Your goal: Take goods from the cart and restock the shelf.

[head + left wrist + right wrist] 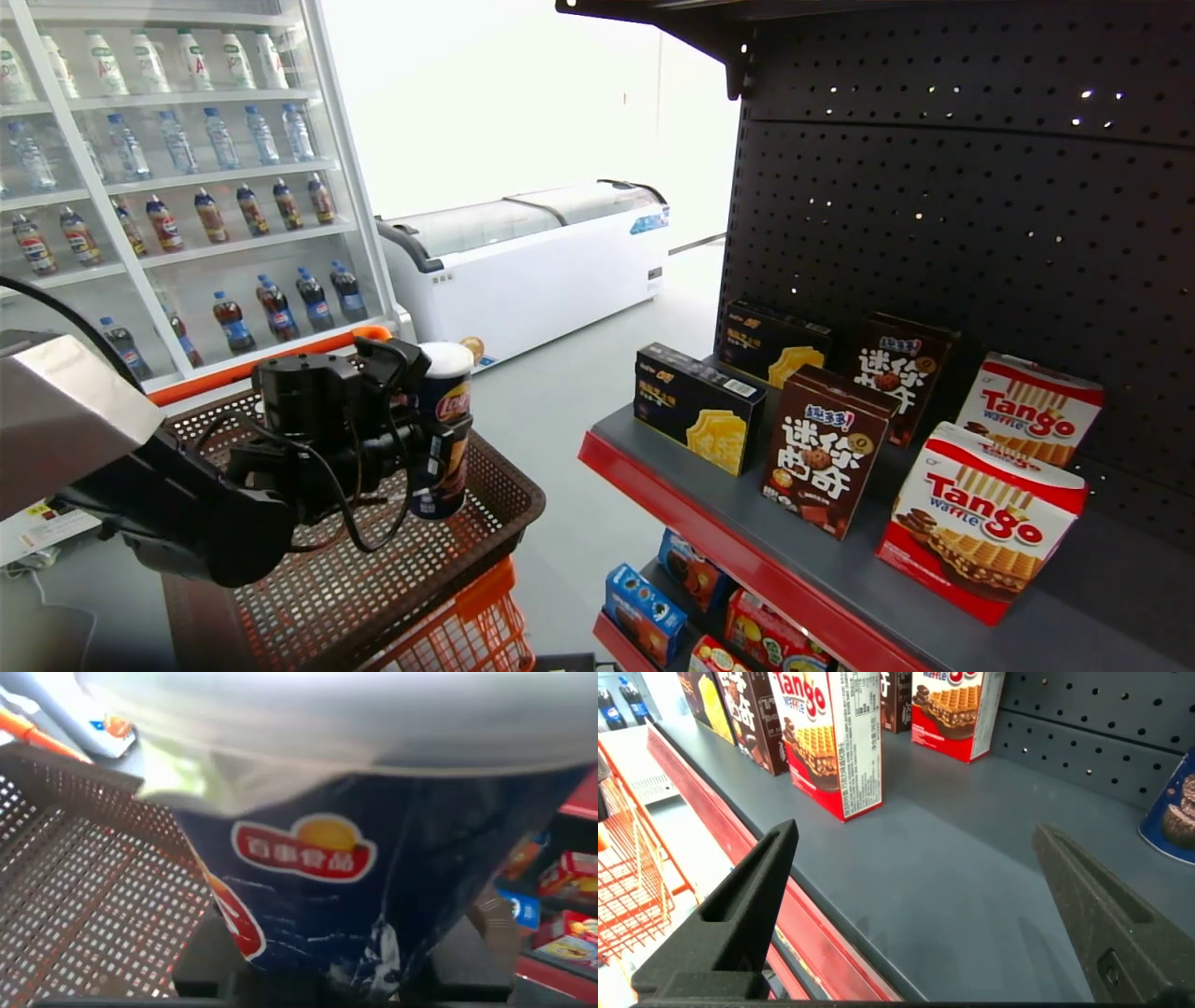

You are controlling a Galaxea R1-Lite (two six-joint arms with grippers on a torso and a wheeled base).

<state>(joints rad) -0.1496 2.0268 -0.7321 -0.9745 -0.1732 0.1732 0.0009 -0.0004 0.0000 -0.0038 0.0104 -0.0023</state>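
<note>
You're in the carry step right now. Your left hand is clamped around the middle of the dark blue cardboard chip can with the white plastic lid, holding it upright. The can hangs just above the brown plastic mesh cart basket, which sits directly below the hand, so it's lifted clear but not over the shelf yet. The grey metal shelf deck with the red front lip is off to that hand's right, well apart from it.

Your right hand is over that deck with its fingers spread wide and nothing between them. Bare deck lies right under it, and a red-and-white cardboard wafer box stands a bit ahead of its fingers.

I'd say the next move is swinging the can across to that bare patch of deck beside the wafer boxes. Keep it upright, clear the red lip on the way in, and set the base flat before you let go. It's a tall, narrow can, so it'll probably tip if it lands tilted or bumps a box.
</note>
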